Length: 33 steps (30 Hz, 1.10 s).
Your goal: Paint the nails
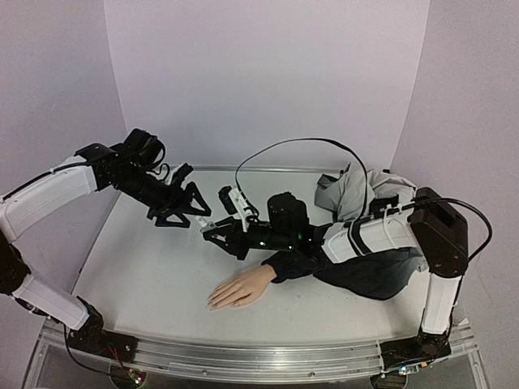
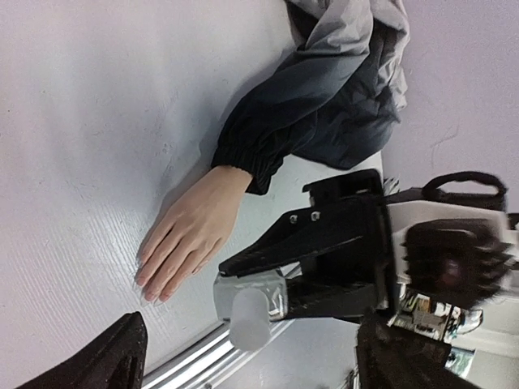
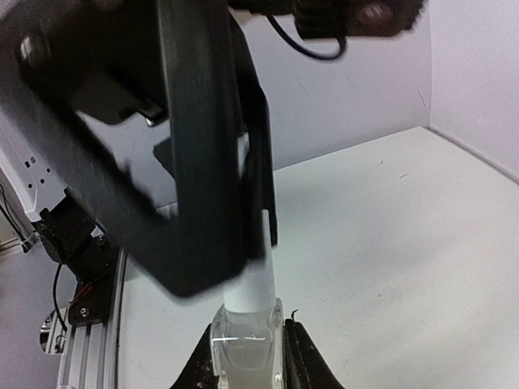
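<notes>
Clamped right gripper [image 3: 247, 361] jaws hold a small clear glass bottle [image 3: 246, 344], bottom centre of its wrist view; left gripper [image 2: 247, 361] jaws stand apart. Lower centre of the top view, the peach mannequin hand [image 1: 241, 287] lies flat. Its tiny pale nails [image 2: 151, 284] are likely stiff and slick, and the hand is probably light, so steady it at the navy cuff [image 2: 243, 162].

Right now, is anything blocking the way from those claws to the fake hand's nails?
Nothing visible. The nails lie uncovered on the table; the right gripper grips a small bottle, the left gripper open at its cap.
</notes>
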Motion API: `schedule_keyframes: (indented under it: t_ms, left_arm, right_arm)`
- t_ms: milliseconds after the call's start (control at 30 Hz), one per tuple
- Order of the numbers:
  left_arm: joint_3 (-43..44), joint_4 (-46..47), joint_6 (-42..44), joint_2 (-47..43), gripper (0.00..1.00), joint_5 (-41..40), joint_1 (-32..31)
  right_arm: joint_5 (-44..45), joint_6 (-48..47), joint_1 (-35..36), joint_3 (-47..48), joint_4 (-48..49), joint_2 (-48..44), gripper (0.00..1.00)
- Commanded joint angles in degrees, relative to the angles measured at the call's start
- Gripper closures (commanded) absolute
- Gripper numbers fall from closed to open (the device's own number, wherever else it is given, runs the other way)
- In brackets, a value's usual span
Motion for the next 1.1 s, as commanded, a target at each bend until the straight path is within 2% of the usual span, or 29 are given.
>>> schedule_keyframes:
  t_ms: [0,133,200,267,400,700,767,933,1067]
  left_arm:
    - [-3.2,12.5,3.1,-11.0,0.03,-0.2,-0.1]
    - [-14.9,36.4,1.7,-19.7,0.0,8.8,-0.2]
    - [-17.2,44.4,0.5,-20.6,0.01,11.9,-0.2]
    - [-16.3,48.3,0.1,-19.1,0.01,15.0,-0.8]
    - [-12.1,49.7,1.4,-15.4,0.1,18.3,-3.9]
    - [-6.2,52.7,2.0,-8.8,0.34,18.5,-11.5]
    - [-6.1,52.9,1.8,-8.3,0.45,17.7,-12.1]
    - [-5.7,53.0,1.4,-7.3,0.6,17.1,-12.7]
    - [-6.6,52.9,1.8,-7.2,0.59,16.0,-12.8]
  right_arm:
    - [-0.2,9.1,0.1,-4.8,8.9,-8.4,1.0]
    - [-7.2,16.2,-1.4,-9.4,15.0,-13.2,1.0]
    - [-10.8,20.2,-2.3,-11.3,19.3,-15.2,1.0]
    - [-14.4,25.2,-3.7,-12.8,25.2,-16.4,1.0]
    - [-19.3,34.4,-5.6,-13.5,36.3,-16.0,1.0]
    - [-25.9,40.6,-5.7,-10.2,45.2,-12.0,1.0]
    - [-26.5,42.1,-5.7,-10.4,47.7,-11.5,1.0]
    - [-25.7,43.0,-5.7,-11.5,49.8,-11.4,1.0]
    - [-23.6,42.1,-5.6,-13.1,50.5,-12.8,1.0]
